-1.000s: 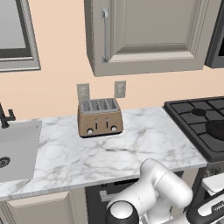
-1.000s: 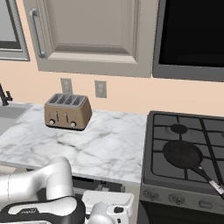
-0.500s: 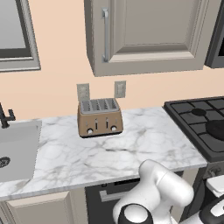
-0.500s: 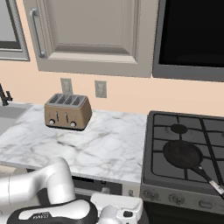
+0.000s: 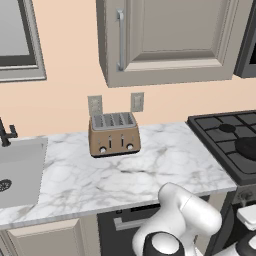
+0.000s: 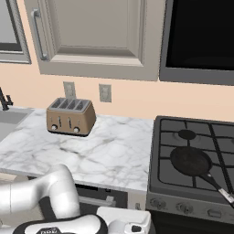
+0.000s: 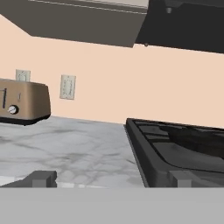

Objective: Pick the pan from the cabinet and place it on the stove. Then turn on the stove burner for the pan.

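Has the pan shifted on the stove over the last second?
No. The pan sits on the same front-left burner of the stove, handle pointing toward the front right.

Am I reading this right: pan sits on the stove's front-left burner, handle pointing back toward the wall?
Not quite. The pan does sit on the stove's front-left burner, but the right base view shows its handle pointing toward the front-right, away from the wall.
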Available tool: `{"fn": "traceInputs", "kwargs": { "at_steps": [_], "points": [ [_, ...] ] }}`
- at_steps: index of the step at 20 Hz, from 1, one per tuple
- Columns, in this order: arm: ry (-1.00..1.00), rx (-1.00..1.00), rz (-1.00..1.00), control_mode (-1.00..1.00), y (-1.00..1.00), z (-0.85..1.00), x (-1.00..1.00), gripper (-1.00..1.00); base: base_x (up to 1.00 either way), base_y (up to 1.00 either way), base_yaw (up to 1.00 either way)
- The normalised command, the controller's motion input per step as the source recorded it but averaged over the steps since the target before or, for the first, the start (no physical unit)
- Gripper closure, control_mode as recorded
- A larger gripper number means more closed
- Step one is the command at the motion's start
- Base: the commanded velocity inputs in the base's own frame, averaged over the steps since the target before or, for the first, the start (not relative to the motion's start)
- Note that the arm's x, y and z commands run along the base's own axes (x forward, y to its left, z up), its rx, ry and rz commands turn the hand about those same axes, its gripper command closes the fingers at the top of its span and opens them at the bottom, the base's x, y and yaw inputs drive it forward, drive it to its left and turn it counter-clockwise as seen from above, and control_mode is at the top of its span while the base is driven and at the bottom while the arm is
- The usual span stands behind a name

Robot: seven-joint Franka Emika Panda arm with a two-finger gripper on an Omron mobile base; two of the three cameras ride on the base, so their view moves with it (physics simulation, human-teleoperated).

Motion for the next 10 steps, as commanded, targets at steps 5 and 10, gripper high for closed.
{"fn": "traceInputs", "kwargs": {
  "at_steps": [5,10],
  "points": [
    [0.0,0.0,0.0,-1.0,0.0,-0.1,0.09,-1.0,0.0,0.0,0.0],
    [0.0,0.0,0.0,-1.0,0.0,-0.04,0.13,-1.0,0.0,0.0,0.0]
  ]
}}
